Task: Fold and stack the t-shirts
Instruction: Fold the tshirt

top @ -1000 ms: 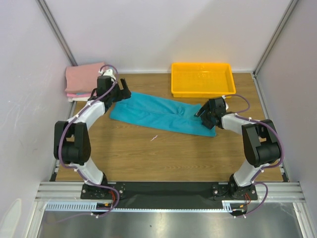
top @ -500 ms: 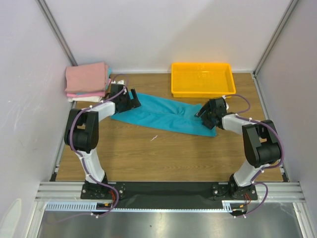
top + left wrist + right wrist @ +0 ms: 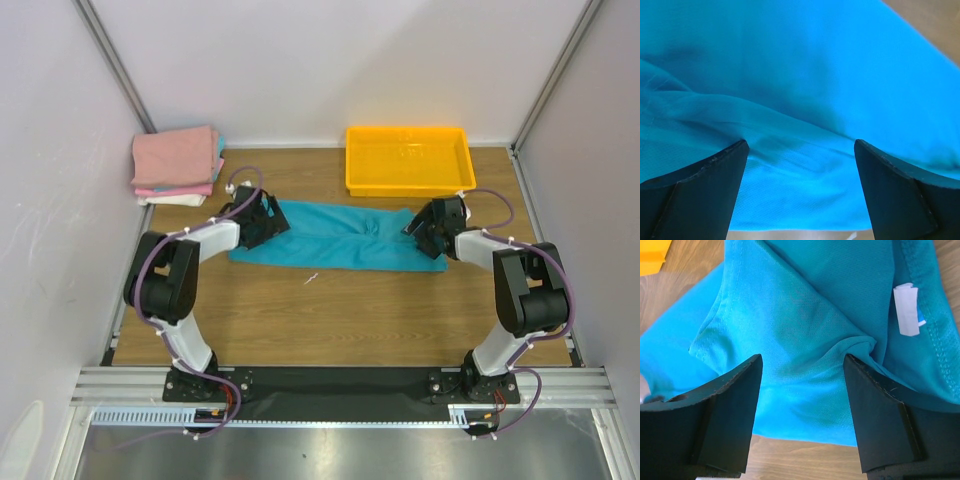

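Teal t-shirt [image 3: 335, 238] lies across frame centre. Left gripper [image 3: 800, 145] is moving, spread wide, at its left end, right gripper [image 3: 802, 359] part open at its right end, cloth unclamped. Folded pink t-shirts [image 3: 176, 160] sit upper left.

We can read no text, number or brand anywhere; the small white label [image 3: 905, 309] at the collar of the blue t-shirt [image 3: 805, 340] looks blank to us.

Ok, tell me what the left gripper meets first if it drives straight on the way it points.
The teal t-shirt: the left gripper has its open fingers either side of a raised fold of it, and cloth fills the view ahead. Depth is unclear, but it looks very near.
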`<state>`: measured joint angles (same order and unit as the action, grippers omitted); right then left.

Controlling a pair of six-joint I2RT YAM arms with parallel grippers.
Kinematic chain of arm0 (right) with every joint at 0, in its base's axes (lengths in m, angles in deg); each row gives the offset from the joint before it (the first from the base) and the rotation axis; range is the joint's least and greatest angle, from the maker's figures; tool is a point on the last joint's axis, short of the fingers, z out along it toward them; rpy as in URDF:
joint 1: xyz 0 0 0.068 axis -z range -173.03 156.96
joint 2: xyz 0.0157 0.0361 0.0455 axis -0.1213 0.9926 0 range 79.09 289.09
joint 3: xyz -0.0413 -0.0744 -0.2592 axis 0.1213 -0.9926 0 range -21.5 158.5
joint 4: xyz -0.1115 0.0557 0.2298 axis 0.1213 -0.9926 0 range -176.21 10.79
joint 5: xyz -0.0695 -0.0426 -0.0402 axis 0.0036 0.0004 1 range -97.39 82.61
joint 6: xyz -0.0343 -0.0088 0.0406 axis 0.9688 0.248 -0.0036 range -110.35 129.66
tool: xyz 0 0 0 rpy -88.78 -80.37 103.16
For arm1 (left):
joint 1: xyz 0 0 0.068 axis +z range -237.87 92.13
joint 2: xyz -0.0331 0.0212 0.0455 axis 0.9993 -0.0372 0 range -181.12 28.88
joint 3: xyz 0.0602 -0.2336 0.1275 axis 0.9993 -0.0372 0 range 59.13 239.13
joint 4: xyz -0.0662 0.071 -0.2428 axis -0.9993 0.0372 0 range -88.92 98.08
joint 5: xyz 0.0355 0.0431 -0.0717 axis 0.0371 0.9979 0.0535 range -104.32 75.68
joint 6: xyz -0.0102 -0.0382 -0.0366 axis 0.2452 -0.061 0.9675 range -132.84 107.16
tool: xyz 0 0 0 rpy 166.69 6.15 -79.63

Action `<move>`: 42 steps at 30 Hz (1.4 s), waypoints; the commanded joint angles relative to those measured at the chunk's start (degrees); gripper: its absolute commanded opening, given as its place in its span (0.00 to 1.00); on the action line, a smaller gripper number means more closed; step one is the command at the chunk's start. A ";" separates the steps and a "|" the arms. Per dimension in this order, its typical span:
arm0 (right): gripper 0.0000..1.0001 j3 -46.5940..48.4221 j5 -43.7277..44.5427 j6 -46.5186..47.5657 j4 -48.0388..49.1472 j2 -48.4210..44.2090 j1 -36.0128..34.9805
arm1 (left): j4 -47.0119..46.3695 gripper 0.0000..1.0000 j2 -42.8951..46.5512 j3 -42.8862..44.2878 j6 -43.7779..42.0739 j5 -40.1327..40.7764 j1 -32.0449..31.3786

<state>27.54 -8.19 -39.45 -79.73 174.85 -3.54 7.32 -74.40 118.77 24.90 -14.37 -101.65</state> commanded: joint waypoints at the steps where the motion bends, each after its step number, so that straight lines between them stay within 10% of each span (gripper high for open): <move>1: 0.71 -0.35 3.08 3.66 -0.63 0.12 0.66 | 12.29 0.95 2.99 -6.10 7.07 5.15 -4.49; 27: 0.72 24.08 -0.96 9.03 1.13 26.47 -16.99 | 38.05 0.96 43.60 -36.70 55.06 14.56 -41.23; 42: 0.72 66.32 -2.19 11.83 -12.05 52.13 -25.01 | 34.28 0.96 46.42 -40.21 57.98 12.27 -45.90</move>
<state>88.37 -10.31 -30.07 -80.25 220.16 -28.30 37.49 -25.48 83.23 82.27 1.47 -146.59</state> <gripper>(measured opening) 0.719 0.954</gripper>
